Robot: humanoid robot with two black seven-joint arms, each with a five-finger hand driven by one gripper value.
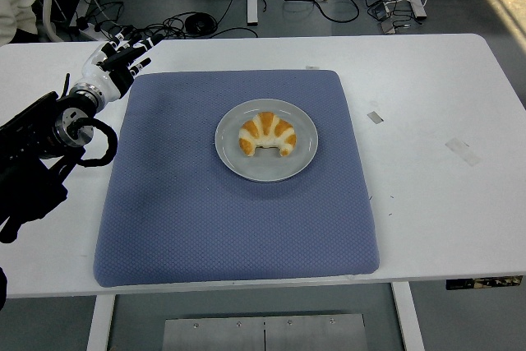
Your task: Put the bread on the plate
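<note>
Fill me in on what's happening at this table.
Nothing is being held. The bread, a croissant, lies on the grey plate, which sits near the middle of the blue mat on the white table. The left hand is over the mat's far left corner, fingers spread and empty, well apart from the plate. The right arm is not in view. Judging by how things lie, the placing looks done.

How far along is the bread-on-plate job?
Looks done: the bread lies on the plate, which sits in the middle of the blue mat. Nothing is in hand: the left hand is open and empty at the mat's far left corner, well clear of the plate. The right arm is out of view. Nothing visible is left to do with the bread.
</note>
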